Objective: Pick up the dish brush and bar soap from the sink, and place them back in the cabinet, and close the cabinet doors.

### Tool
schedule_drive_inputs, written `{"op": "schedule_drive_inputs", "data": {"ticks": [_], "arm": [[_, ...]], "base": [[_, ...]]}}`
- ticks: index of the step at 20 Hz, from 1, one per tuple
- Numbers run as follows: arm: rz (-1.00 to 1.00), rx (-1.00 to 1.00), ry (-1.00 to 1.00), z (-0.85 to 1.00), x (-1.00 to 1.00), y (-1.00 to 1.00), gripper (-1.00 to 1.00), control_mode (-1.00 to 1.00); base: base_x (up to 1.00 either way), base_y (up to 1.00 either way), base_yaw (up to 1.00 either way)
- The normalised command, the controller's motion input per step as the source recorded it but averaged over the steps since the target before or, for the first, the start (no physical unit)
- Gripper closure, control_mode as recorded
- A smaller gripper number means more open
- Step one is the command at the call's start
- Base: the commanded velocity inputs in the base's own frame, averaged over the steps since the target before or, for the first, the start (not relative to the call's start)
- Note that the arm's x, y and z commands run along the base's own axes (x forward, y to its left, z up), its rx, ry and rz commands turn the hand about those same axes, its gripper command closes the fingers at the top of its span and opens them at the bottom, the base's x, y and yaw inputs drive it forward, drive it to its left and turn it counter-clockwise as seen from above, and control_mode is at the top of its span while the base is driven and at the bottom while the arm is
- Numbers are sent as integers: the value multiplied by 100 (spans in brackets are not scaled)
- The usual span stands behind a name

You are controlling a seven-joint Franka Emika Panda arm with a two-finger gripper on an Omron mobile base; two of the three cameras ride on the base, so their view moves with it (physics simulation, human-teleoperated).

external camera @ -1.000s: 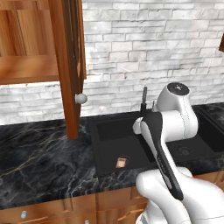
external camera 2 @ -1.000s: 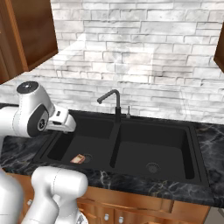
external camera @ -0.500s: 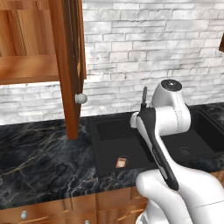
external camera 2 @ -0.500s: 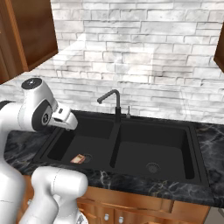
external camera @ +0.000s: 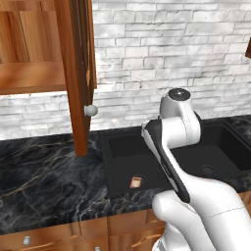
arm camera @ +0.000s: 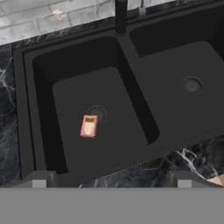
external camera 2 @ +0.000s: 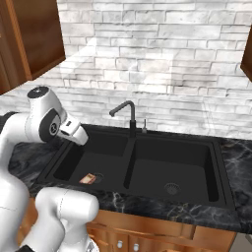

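Observation:
The bar soap (arm camera: 89,126), a small pinkish-red block, lies flat on the floor of the left basin of the black sink (arm camera: 131,94), right beside that basin's drain. It also shows as the bar soap (external camera: 136,182) and the bar soap (external camera 2: 88,178) in the base views. My gripper (arm camera: 111,181) hangs above the sink's front rim, open, with its fingertips (arm camera: 39,180) wide apart and nothing between them. The dish brush is out of view. The cabinet (external camera: 29,78) stands open at upper left, and a cabinet door (external camera: 73,73) juts out edge-on.
A dark faucet (external camera 2: 125,110) rises behind the divider between the basins. The open door's round knob (external camera: 90,110) hangs above the black marble counter (external camera: 44,181) left of the sink. My arm covers the sink's middle in the left base view. Wooden drawers (external camera: 54,238) run below.
The arm's upper part has swung left over the sink and now hides the faucet in the left base view. The soap has not moved, and the jaws stay open.

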Motion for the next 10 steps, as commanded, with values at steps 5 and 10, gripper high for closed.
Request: {"op": "schedule_drive_inputs", "data": {"ticks": [5, 10], "arm": [[-4, 8, 0, -22, 25, 0, -100, -100], [-2, 6, 3, -23, 16, 0, -100, -100]], "base": [[0, 0, 0], [0, 0, 0]]}}
